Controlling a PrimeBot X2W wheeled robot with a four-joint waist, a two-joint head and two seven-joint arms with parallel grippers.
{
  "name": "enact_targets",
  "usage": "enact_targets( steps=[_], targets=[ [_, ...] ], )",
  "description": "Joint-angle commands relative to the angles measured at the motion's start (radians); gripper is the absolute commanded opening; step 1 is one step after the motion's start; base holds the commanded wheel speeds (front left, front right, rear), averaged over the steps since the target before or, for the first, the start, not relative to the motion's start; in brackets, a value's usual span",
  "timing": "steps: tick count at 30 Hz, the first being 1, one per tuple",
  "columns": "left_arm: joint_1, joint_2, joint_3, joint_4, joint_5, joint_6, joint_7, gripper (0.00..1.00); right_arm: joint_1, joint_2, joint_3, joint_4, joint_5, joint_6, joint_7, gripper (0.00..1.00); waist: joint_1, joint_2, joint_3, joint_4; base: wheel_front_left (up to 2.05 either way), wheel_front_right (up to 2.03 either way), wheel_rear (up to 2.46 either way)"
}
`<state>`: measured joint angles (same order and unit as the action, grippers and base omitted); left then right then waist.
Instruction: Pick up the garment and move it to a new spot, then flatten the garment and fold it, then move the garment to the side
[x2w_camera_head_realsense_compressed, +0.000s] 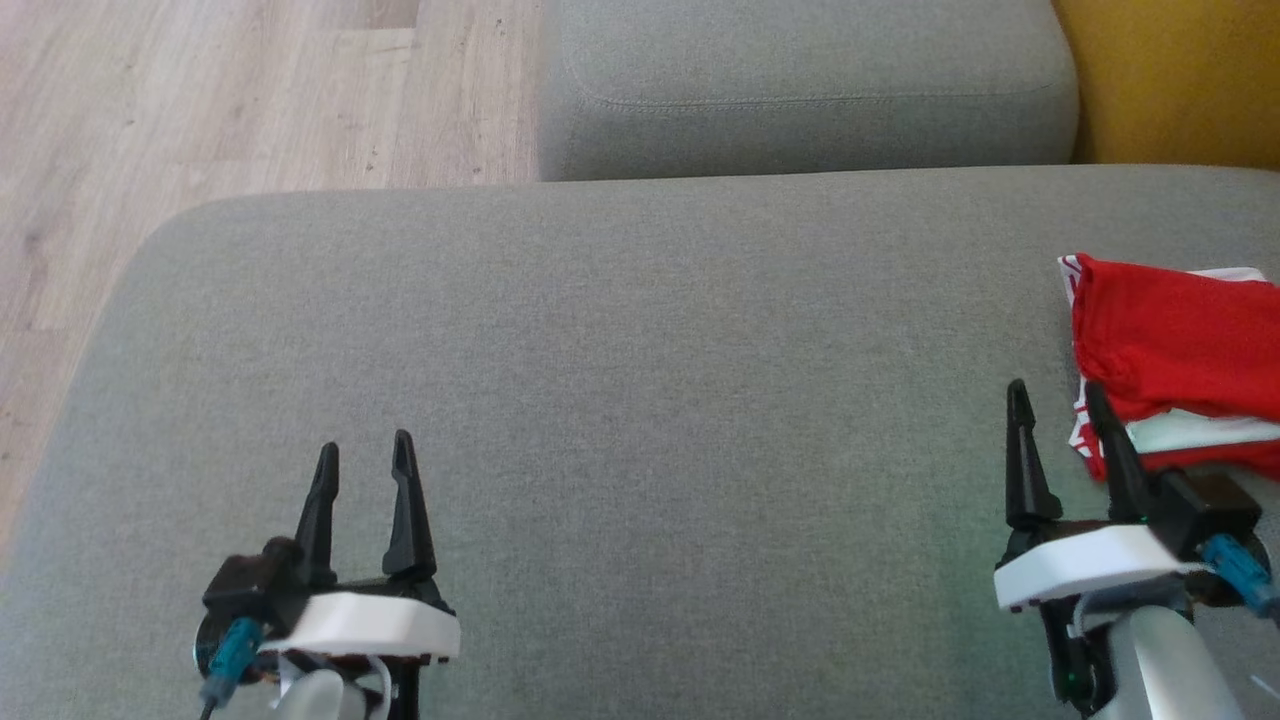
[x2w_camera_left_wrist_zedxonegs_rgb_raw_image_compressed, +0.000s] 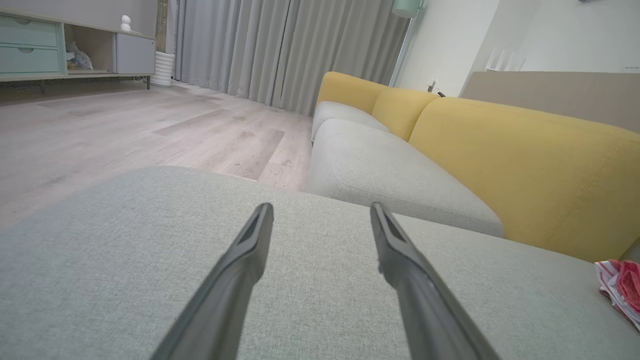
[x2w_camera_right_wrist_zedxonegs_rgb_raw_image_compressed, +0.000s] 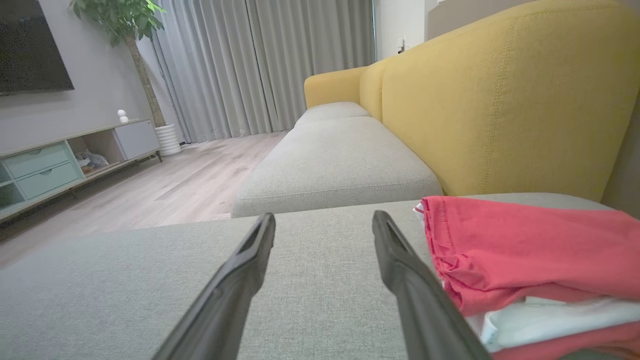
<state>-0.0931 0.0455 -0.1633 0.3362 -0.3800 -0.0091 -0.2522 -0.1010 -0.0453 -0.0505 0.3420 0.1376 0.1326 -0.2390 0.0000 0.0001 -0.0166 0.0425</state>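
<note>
The garment is red and white and lies folded in a small stack at the right edge of the grey sofa cushion. It also shows as the garment at the right of the right wrist view, and the garment at the far right edge of the left wrist view. My right gripper stands open just left of it, its right finger close to the cloth's edge, nothing between the fingers. My left gripper is open over the cushion's front left, far from the garment.
A second grey seat cushion lies beyond the near one, with the yellow backrest at the right. Wooden floor runs off the cushion's left edge. A low cabinet, a potted plant and curtains stand farther off.
</note>
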Motion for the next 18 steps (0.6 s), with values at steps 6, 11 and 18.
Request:
enact_targets(
  steps=[6, 11, 18],
  targets=[
    [-0.018, 0.005, 0.027, -0.036, -0.015, 0.001, -0.010, 1.00, -0.039, -0.005, 0.037, -0.016, 0.019, -0.002, -0.015, 1.00, 0.0000, -0.0001, -0.003, 0.000, 0.00, 0.00, 0.00],
    [-0.014, 0.005, 0.031, -0.046, -0.012, -0.007, -0.010, 1.00, -0.040, -0.005, 0.036, -0.011, 0.011, -0.002, -0.018, 1.00, 0.0000, -0.0001, -0.003, -0.002, 0.00, 0.00, 0.00],
    [-0.014, 0.005, 0.040, -0.052, -0.023, -0.018, -0.010, 1.00, -0.040, -0.005, 0.042, -0.005, 0.008, -0.002, -0.019, 1.00, 0.0000, -0.0001, -0.002, -0.004, 0.00, 0.00, 0.00]
  ],
)
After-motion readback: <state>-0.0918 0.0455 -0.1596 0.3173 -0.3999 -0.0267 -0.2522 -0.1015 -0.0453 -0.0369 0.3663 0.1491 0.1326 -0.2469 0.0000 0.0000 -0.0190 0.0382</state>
